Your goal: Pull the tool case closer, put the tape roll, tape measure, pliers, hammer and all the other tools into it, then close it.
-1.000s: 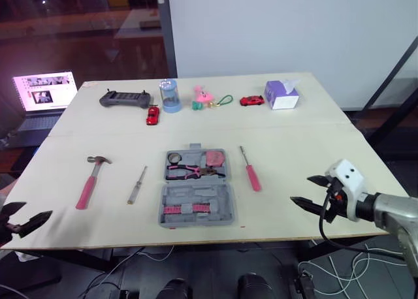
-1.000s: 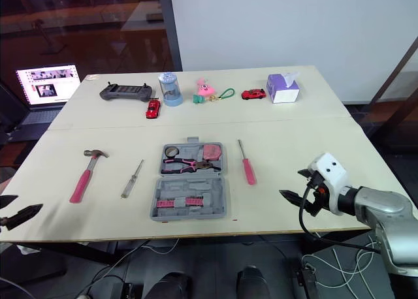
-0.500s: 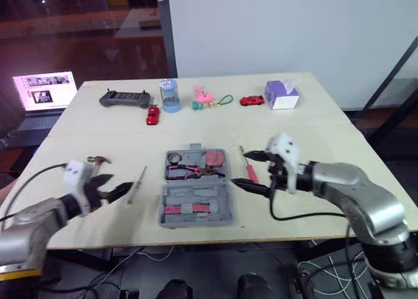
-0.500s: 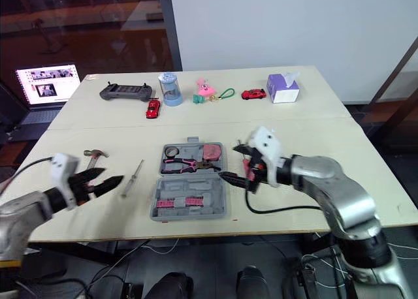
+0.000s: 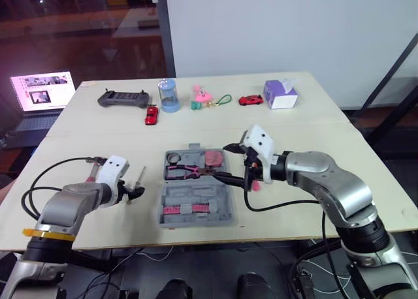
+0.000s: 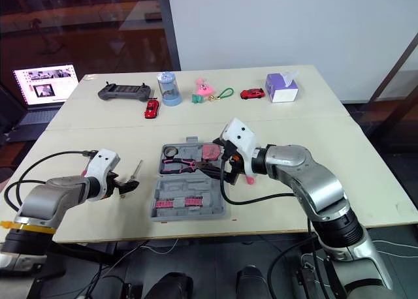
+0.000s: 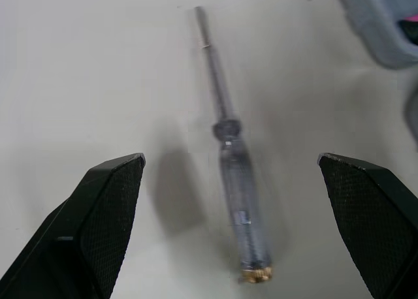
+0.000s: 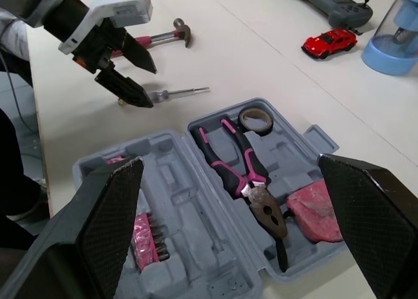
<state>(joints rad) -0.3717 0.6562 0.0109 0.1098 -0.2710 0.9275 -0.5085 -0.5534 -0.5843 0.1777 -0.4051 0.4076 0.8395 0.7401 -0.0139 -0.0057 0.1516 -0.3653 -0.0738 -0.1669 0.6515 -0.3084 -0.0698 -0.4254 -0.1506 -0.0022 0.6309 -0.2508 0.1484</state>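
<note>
The grey tool case (image 5: 196, 201) lies open mid-table, holding a tape roll (image 8: 255, 120), pink-handled pliers (image 8: 241, 175) and a pink tape measure (image 8: 313, 211). My right gripper (image 5: 225, 162) hovers open over the case's right side, holding nothing. A pink screwdriver (image 6: 248, 178) lies beside the case, partly hidden by that gripper. Left of the case, my left gripper (image 7: 230, 158) is open and straddles a clear-handled screwdriver (image 7: 235, 175) lying on the table. The pink-handled hammer (image 8: 157, 36) rests further left, mostly behind my left arm.
Along the far edge stand a game controller (image 5: 121, 98), a red car (image 5: 151, 115), a blue cup (image 5: 169, 94), a pink toy (image 5: 201, 96), another red car (image 5: 251, 100) and a tissue box (image 5: 281, 94). A laptop (image 5: 40, 93) sits off the table's left.
Both arms came in from the table's near corners. The left gripper now sits over the clear screwdriver, and the right gripper has reached the open case.
</note>
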